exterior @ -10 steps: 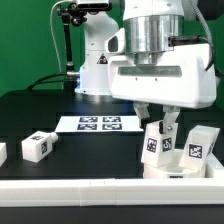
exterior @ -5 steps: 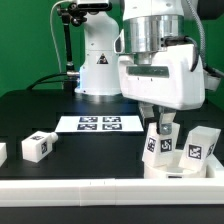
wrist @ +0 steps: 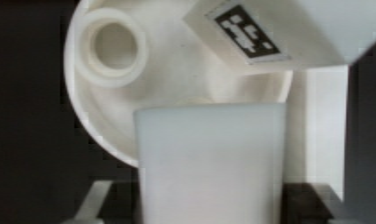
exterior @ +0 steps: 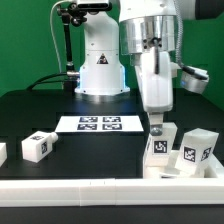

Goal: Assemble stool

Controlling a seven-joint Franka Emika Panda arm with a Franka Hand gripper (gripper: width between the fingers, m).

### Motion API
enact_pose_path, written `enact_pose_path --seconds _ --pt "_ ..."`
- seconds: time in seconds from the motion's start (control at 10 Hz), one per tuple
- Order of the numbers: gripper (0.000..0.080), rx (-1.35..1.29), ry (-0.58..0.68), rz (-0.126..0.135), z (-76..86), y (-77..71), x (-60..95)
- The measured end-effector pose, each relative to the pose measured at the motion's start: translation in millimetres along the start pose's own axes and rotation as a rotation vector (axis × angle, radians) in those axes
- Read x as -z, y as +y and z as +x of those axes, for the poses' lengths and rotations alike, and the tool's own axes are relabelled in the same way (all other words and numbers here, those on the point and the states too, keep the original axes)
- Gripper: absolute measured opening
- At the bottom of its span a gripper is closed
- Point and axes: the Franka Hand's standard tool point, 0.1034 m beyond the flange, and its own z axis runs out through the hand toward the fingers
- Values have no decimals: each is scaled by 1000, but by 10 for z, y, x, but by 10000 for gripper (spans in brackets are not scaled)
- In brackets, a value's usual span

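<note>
The round white seat lies at the exterior view's right, near the front rail. My gripper hangs straight down over it, shut on a white tagged leg that stands upright on the seat. A second tagged leg stands on the seat just to its right. In the wrist view the held leg fills the middle between my fingers. Beyond it are the seat disc, an open round hole and the other leg.
A loose tagged leg lies at the exterior view's left, another at the left edge. The marker board lies mid-table before the arm's base. A long white rail runs along the front.
My hand has turned about its vertical axis, from broadside to narrow side on, with the leg still held upright on the seat. The seat and the second leg on it have turned too; the loose legs at the left have not moved.
</note>
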Motion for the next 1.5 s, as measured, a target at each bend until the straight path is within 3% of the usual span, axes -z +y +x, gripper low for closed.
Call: enact_pose_path --seconds 0.2,0.3,1.2,1.4,1.5 --pt "337 -192 -14 44 -33 7 -5" --pt "337 -283 -22 51 -65 11 0" --pt "337 -513 -52 51 -31 36 -12" --pt "337 -596 -78 122 -41 50 -9" --pt "338 -560 -75 121 -37 45 -3"
